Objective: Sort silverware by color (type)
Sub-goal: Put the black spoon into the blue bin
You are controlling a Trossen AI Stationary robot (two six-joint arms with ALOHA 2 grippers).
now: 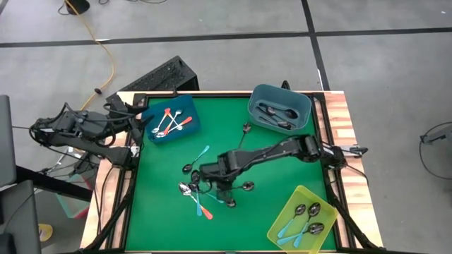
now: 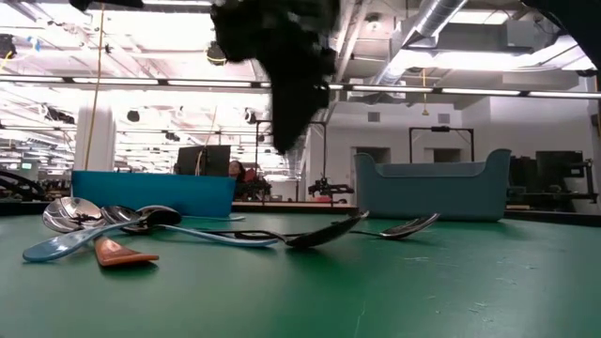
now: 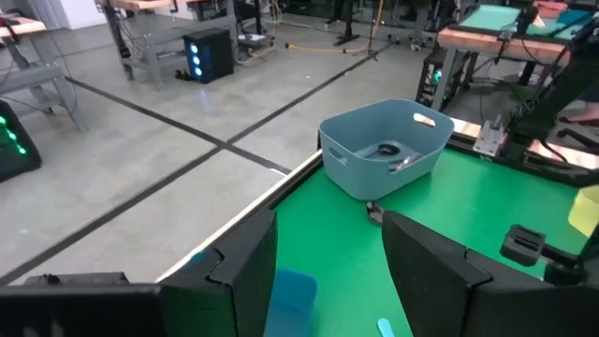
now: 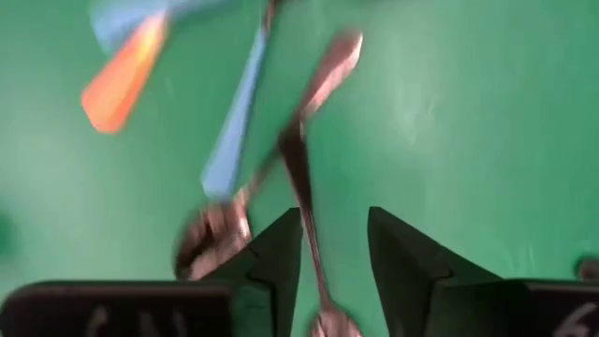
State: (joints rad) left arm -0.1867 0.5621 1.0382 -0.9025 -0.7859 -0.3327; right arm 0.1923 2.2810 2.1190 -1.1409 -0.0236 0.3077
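**A large workshop hall around the table**

The floor is grey concrete with dark lines crossing it. A yellow cable lies on the floor near the table's far-left corner. In the low view, the room behind is wide and bright, with long ceiling lights, pipes above, and dark frames and desks far away. Another table with a wooden edge stands in the distance.
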